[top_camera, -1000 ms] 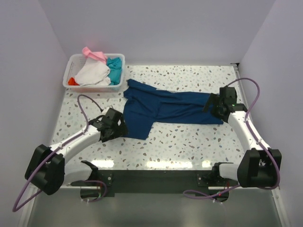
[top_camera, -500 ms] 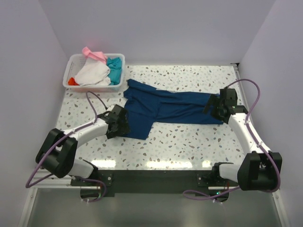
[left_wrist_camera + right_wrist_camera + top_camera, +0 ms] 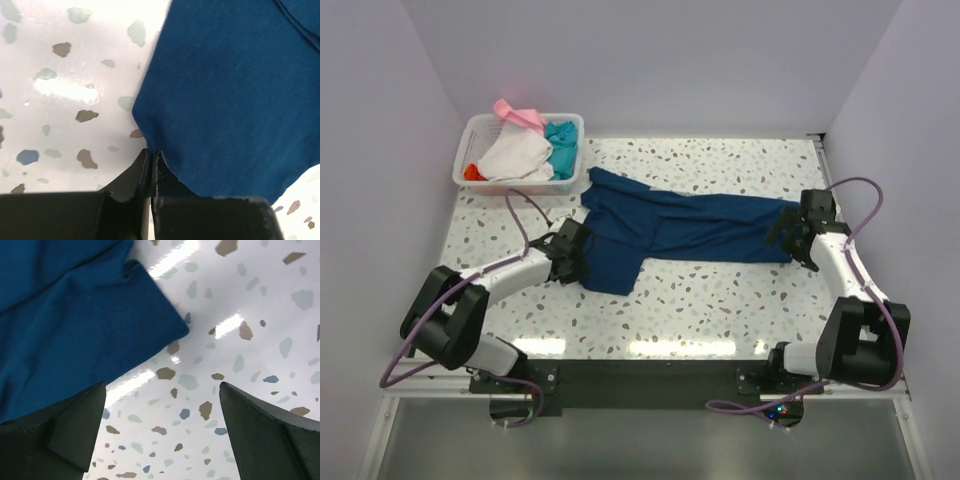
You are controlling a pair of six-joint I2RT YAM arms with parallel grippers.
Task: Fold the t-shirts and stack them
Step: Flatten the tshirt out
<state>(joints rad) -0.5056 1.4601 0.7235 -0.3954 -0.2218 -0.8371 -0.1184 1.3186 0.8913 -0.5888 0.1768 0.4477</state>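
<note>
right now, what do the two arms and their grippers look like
The left arm and right arm have white links with bulky black joints. A purple cable loops off each. The left gripper and right gripper are black, with flat wedge-shaped fingers.

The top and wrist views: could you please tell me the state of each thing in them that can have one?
navy t-shirt: laid out lengthwise, creased, not stacked.
left pincer: shut on the navy t-shirt's edge.
right pincer: open wide, holding nothing, beside the shirt's right end.
white basket: upright, filled.
tees in the basket: heaped, crumpled, not folded.
</note>
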